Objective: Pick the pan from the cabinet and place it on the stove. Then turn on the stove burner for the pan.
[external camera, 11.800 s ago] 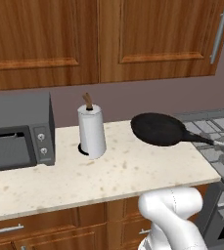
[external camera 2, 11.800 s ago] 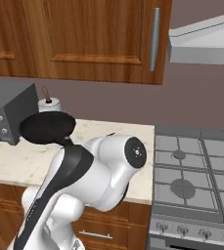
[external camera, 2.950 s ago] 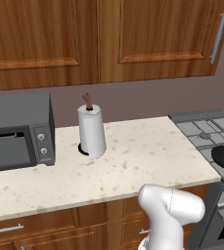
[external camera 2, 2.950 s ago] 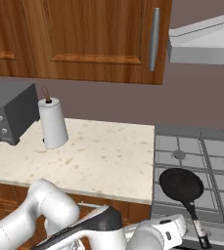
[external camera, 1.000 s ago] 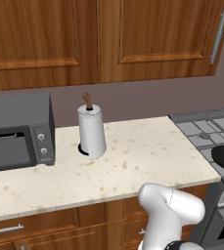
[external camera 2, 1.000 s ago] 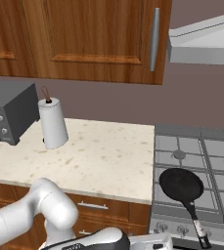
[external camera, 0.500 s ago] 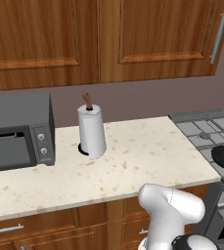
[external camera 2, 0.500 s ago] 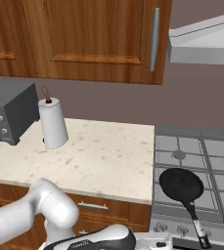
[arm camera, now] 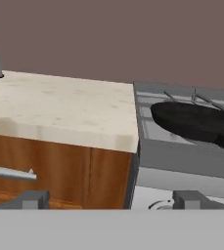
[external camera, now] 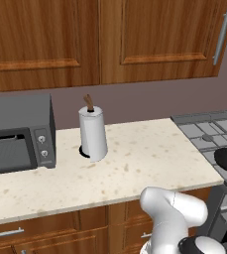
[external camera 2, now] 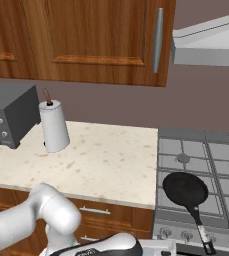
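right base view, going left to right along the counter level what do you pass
toaster oven → paper towel roll → bare stretch of counter → stove, with the pan on its front left burner

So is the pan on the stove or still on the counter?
On the stove: the pan sits on the front left grate, handle pointing toward the knobs.

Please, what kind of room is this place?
It appears to be a home kitchen, computer-rendered. A gas stove with the black pan on a front burner stands beside a speckled counter. A toaster oven and a paper towel roll stand below wooden wall cabinets.
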Controlling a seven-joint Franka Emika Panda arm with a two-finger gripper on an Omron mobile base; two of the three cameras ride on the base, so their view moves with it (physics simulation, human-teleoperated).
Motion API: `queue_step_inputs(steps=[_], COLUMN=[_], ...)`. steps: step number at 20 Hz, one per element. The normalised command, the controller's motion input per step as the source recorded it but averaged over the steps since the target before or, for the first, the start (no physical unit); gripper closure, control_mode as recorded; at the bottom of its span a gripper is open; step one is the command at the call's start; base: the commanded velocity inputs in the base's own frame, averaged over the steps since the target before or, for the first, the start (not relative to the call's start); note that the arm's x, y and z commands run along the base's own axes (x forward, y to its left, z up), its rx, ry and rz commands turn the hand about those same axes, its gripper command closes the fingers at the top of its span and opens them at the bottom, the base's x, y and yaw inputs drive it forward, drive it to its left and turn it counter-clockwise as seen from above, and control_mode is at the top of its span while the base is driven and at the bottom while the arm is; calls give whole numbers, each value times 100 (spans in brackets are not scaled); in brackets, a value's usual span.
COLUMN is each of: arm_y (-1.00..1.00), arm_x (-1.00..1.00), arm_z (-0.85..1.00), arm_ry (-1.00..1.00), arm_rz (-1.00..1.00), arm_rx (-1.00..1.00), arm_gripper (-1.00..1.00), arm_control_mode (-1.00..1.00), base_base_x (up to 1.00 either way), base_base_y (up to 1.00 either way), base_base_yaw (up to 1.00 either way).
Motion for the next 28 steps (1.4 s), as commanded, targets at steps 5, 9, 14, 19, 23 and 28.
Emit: queue_step_inputs(steps=[5,9,14,19,23,28], arm_y=[0,0,0,-19,-24,-9], arm_x=[0,0,0,-5,-7,-1], arm_z=[-8,-8,-7,-1,0,-4], arm_ry=[-2,-3,-3,-11,-11,-3], arm_rz=[0,0,0,-1,-2,-3], arm_rx=[5,3,2,5,3,0], arm_gripper=[-100,-100,-100,-100,-100,-100], arm_control_mode=[-100,-100,-100,-100,-100,-100], base_base_x=[0,0,0,0,0,0], base_base_y=[0,0,0,0,0,0], base_base_yaw=[0,0,0,0,0,0])
